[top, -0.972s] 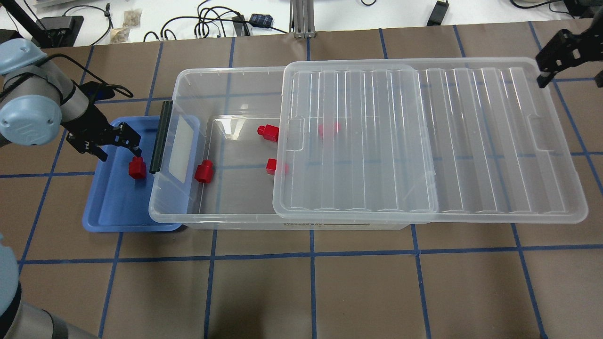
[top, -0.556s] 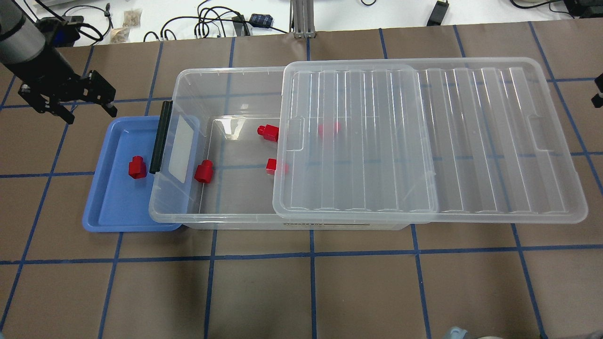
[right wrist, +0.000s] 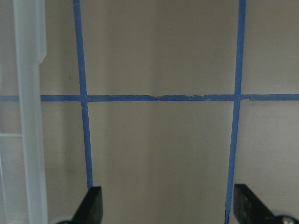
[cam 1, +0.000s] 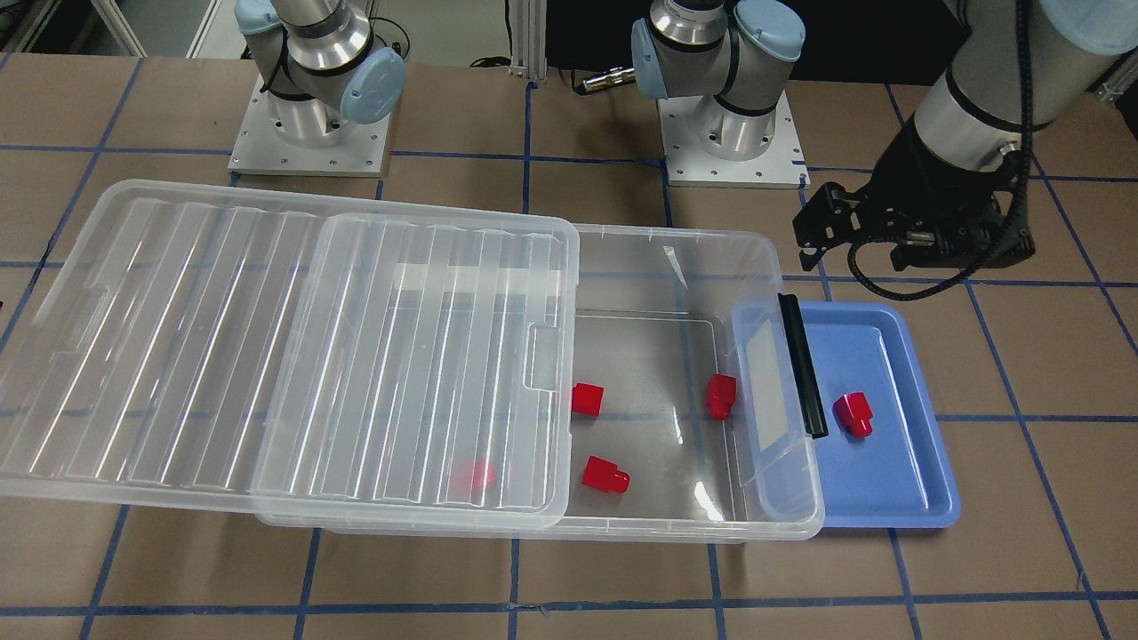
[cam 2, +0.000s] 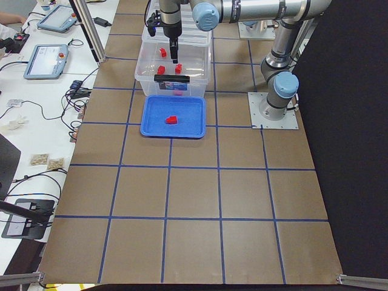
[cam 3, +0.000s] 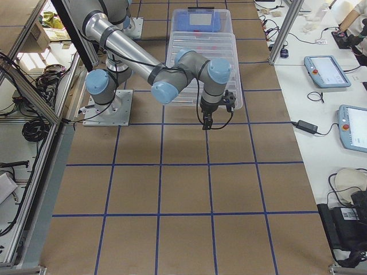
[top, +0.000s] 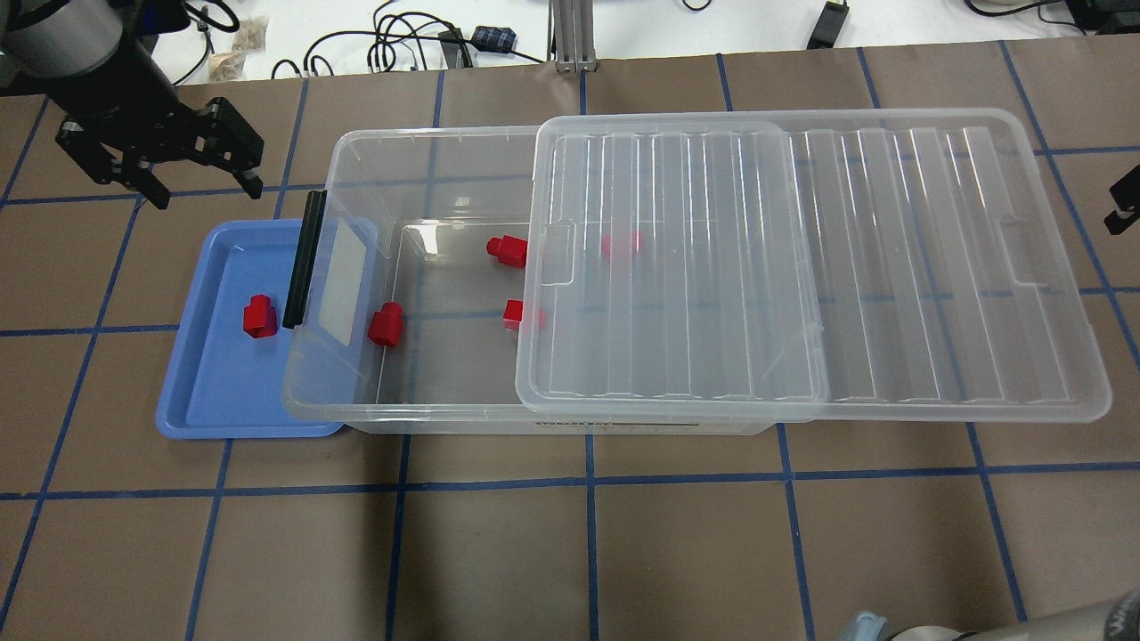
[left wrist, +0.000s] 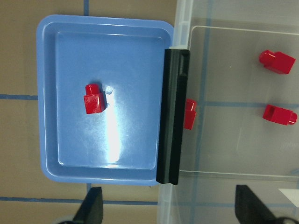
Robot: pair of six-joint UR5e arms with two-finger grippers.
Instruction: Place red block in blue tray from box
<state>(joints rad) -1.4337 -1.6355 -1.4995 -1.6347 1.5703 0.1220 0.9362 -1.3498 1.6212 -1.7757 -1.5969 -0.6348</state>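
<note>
Block: the red block (top: 259, 318) lies loose on the floor of the blue tray (top: 223, 383), near its middle, a gap away from the black handle (top: 303, 258), with no claw on it.
Tray: it sits on the taped brown table (top: 588, 552) at the left end of the box (top: 427, 142), its right edge tucked under the box's overhanging rim.
Box: the ribbed lid (top: 802, 267) is slid to the right, leaving the left part uncovered. A spare block (top: 386, 323) rests by the left wall, a second block (top: 508, 251) and a third block (top: 521, 314) at the lid's edge, and a fourth block (top: 621, 243) shows dimly under the lid.
Left gripper (top: 207, 191): it hovers above the table beyond the tray's far edge, fingers spread wide, empty.
Right gripper (right wrist: 170, 205): it hangs off the lid's right end over bare table, fingers wide apart, holding nothing.
</note>
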